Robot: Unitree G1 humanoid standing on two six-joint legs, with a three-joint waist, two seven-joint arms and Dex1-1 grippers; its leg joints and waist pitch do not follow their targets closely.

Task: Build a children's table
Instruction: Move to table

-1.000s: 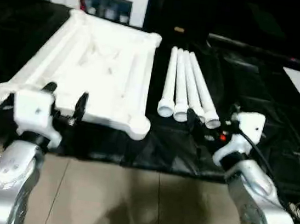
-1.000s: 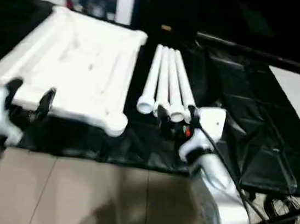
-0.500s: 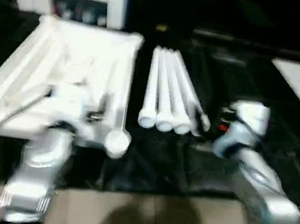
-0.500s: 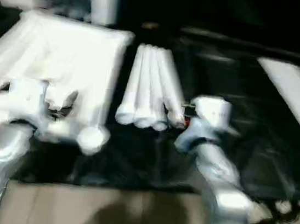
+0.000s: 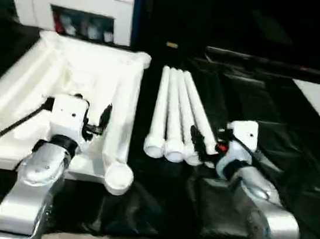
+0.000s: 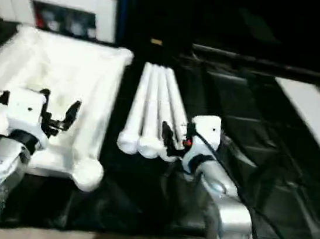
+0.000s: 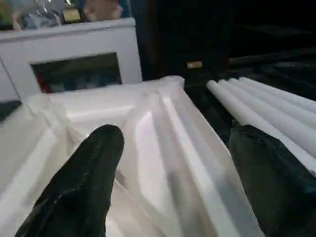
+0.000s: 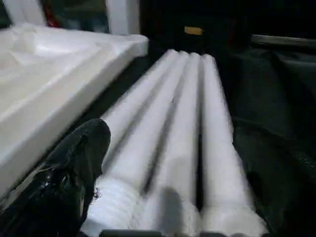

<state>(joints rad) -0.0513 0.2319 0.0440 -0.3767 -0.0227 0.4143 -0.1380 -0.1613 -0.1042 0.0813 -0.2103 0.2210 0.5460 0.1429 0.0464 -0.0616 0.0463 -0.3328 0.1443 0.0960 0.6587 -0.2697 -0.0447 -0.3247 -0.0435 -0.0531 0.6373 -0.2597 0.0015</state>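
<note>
Partly, the right gripper [image 5: 203,141] hides the legs' [image 5: 173,106] flared ends.

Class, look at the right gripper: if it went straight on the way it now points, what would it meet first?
Probably the legs: the open right gripper points along the four white tubes lying side by side, at their flared near ends. Depth is unclear, so it may already touch them.

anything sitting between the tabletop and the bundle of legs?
Nothing: in the left eye view a bare strip of black sheet separates the table top from the legs. They lie side by side without touching.
</note>
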